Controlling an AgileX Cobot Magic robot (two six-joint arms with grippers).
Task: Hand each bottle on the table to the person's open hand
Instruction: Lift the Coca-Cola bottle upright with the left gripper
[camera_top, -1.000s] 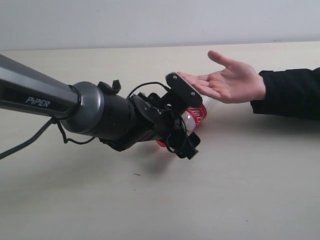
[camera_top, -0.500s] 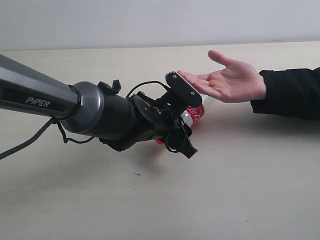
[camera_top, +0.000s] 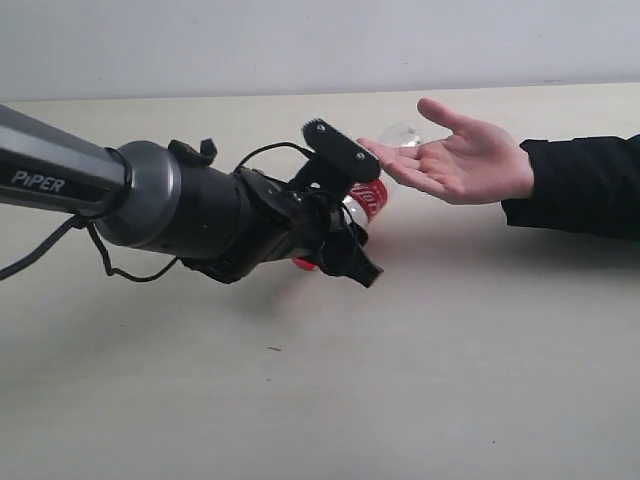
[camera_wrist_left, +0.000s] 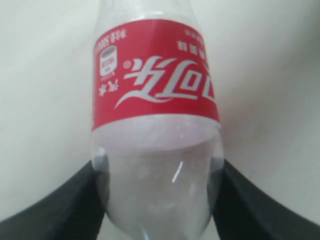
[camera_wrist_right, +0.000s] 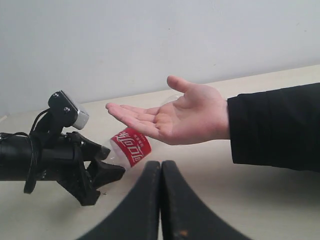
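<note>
The clear red-labelled bottle (camera_top: 368, 197) hangs tilted above the table (camera_top: 480, 350), with my left gripper (camera_top: 350, 228) shut on its clear body. Its red cap (camera_top: 303, 264) points down toward the arm, and its clear base (camera_top: 400, 133) rises just behind the fingertips of the person's open hand (camera_top: 460, 160); contact with the hand cannot be judged. In the left wrist view the bottle (camera_wrist_left: 155, 75) fills the frame between both black fingers (camera_wrist_left: 55, 212) of the gripper (camera_wrist_left: 157, 200). The right gripper (camera_wrist_right: 161, 172) is shut with nothing in it, facing the hand (camera_wrist_right: 185, 117) and bottle (camera_wrist_right: 131, 146). The other bottles are out of view.
The black-sleeved forearm (camera_top: 580, 185) reaches in from the right edge. My left arm's grey link (camera_top: 60, 180) and its dangling cable (camera_top: 60, 280) cross the left half of the table. A pale wall (camera_top: 320, 40) stands behind the table.
The left arm has drawn back to the left and lifted a little. The bottle's clear base, earlier under the hand, now shows above and behind the fingertips.
</note>
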